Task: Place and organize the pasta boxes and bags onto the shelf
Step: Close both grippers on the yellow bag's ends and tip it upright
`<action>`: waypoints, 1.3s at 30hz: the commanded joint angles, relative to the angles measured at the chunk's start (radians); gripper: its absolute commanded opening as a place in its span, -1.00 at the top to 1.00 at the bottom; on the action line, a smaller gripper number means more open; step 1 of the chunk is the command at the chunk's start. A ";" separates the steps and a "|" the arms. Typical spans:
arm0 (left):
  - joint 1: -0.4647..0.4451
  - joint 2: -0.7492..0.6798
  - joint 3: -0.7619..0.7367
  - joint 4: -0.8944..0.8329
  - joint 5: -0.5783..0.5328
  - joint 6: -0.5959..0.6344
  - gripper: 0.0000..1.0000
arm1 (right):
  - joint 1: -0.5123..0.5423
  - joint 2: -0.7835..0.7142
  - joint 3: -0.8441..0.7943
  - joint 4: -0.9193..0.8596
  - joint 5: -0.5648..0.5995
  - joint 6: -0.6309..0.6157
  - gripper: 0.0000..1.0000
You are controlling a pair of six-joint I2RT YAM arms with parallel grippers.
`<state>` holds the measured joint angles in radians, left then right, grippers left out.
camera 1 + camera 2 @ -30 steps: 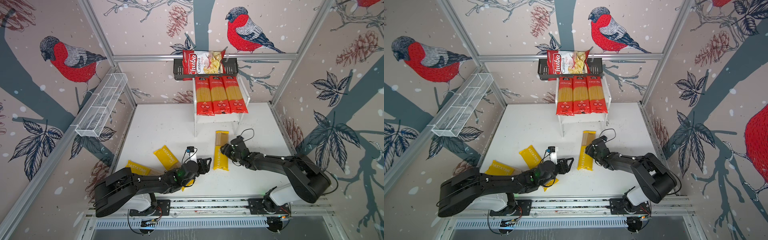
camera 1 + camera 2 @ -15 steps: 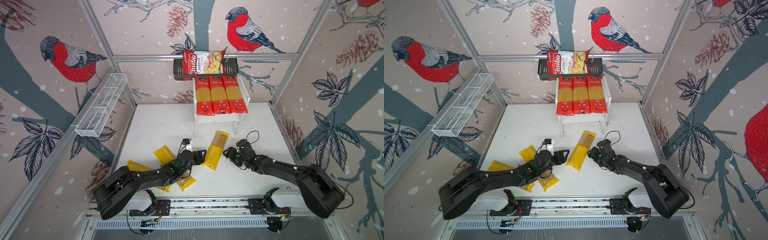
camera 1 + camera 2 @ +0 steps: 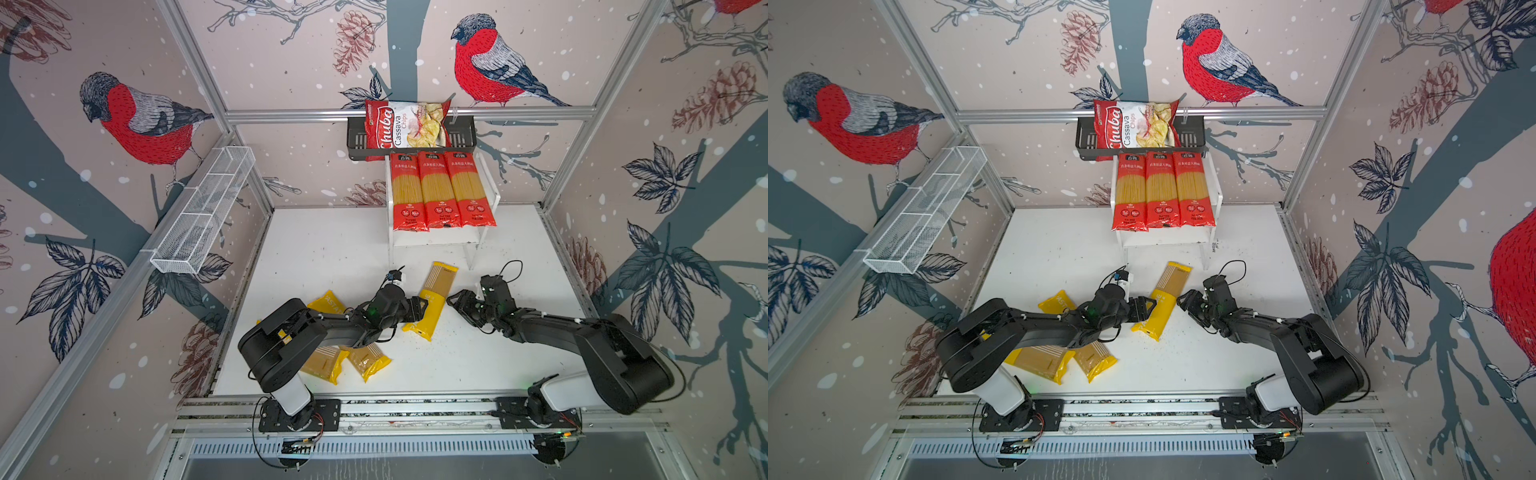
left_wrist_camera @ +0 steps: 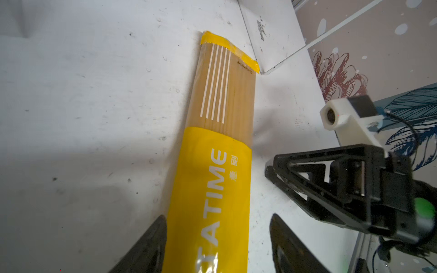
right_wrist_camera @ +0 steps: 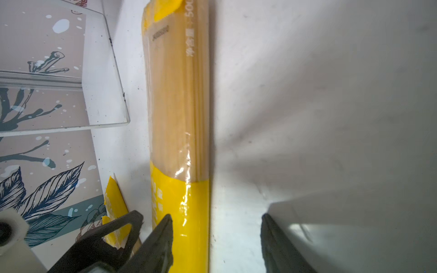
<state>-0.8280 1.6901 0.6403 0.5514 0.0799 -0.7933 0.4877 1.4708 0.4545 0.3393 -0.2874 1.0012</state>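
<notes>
left wrist view alone shows my left tool (image 4: 217, 217) released, jaws astride the yellow pack (image 4: 212, 165) on the tabletop (image 4: 82, 94), with a gap on one side. right tool (image 5: 216, 215) likewise spread. in a top view, three red packs (image 3: 442, 189) lie across the shelf (image 3: 440, 237) top; the yellow pack's far end lies near a shelf leg.

"Chuba Cassava Chips" on bag (image 3: 405, 129) — "ATIME" on yellow pack (image 4: 212, 189)

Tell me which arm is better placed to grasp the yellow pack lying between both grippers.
Left, probably. The left gripper is open astride the pack, one finger on each side. The right gripper, also open, sits off-centre at the pack's edge.
</notes>
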 commanded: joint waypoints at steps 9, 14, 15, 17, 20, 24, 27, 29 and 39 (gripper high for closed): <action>-0.034 0.038 -0.069 0.148 0.110 -0.096 -0.17 | 0.084 0.186 0.044 0.238 -0.097 0.056 -0.02; -0.035 0.012 -0.135 0.235 0.109 -0.148 -0.16 | 0.094 0.152 0.002 0.305 -0.114 0.017 0.28; -0.036 0.009 -0.139 0.239 0.111 -0.153 -0.16 | 0.093 0.142 -0.007 0.306 -0.114 0.005 0.36; -0.036 0.005 -0.142 0.253 0.118 -0.162 -0.16 | 0.091 0.125 -0.020 0.309 -0.116 -0.014 0.49; -0.037 -0.012 -0.144 0.255 0.124 -0.171 -0.16 | 0.088 0.110 -0.025 0.299 -0.126 -0.031 0.67; -0.036 -0.072 -0.158 0.229 0.108 -0.169 -0.16 | 0.085 0.086 -0.034 0.302 -0.132 -0.035 0.80; -0.034 -0.135 -0.178 0.191 0.087 -0.161 -0.18 | 0.085 0.067 -0.036 0.298 -0.133 -0.038 0.89; -0.030 -0.183 -0.201 0.181 0.078 -0.162 -0.19 | 0.085 0.048 -0.038 0.299 -0.139 -0.040 0.94; 0.001 -0.383 -0.291 0.175 0.053 -0.207 -0.28 | 0.103 -0.139 -0.065 0.293 -0.144 -0.041 1.00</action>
<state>-0.8345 1.3369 0.3691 0.6914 0.1482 -0.9722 0.5831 1.3800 0.3870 0.5480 -0.4034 0.9688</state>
